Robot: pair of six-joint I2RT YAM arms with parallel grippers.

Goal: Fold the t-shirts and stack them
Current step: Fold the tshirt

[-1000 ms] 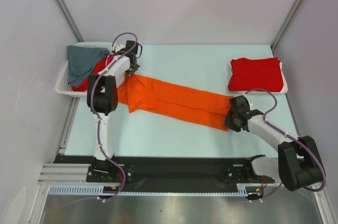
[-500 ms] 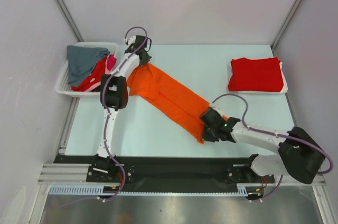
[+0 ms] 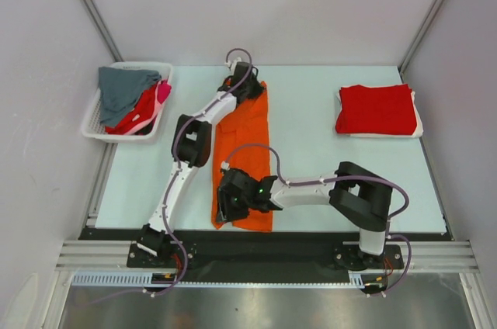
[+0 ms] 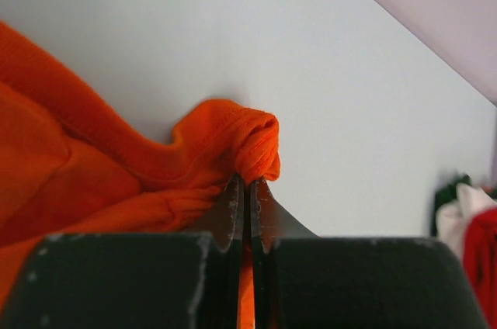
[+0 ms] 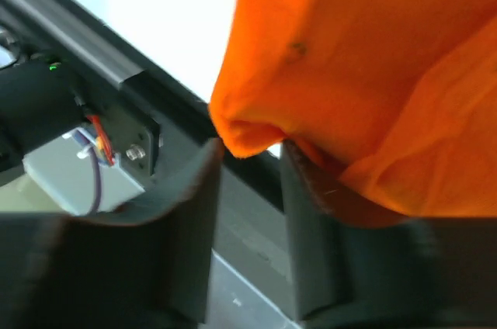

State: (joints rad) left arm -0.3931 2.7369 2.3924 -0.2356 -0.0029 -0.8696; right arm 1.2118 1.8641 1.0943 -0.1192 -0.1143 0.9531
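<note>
Left tool (image 4: 247,186): jaws pressed together, pinching a rolled fold of the orange t-shirt (image 4: 116,166) at their tips.
Left tool, position: at the far end of the orange strip, mid-counter, arm stretched out over the cloth (image 3: 247,85).
Right tool (image 5: 250,157): jaws parted, a dark gap showing between the two fingers (image 5: 190,212). The shirt's near hem bulges just at the fingertips. Cannot tell whether it is touching them; no pinch visible.
Right tool, position: low over the near end of the strip, beside the counter's front edge (image 3: 223,211).
Orange t-shirt, lay: a long narrow folded band (image 3: 245,150) running from far centre to the near edge of the counter (image 3: 311,104). It lies flat along the middle and is bunched at the far end.
Red t-shirt (image 3: 377,108): folded square at far right of the counter, well apart from both arms, with a white edge showing under it.
Basket (image 3: 92,129): white mesh, far left corner.
Basket, contents: grey t-shirt (image 3: 124,88) on top, red cloth (image 3: 140,110) and pink cloth (image 3: 162,93) beneath, all crumpled.
</note>
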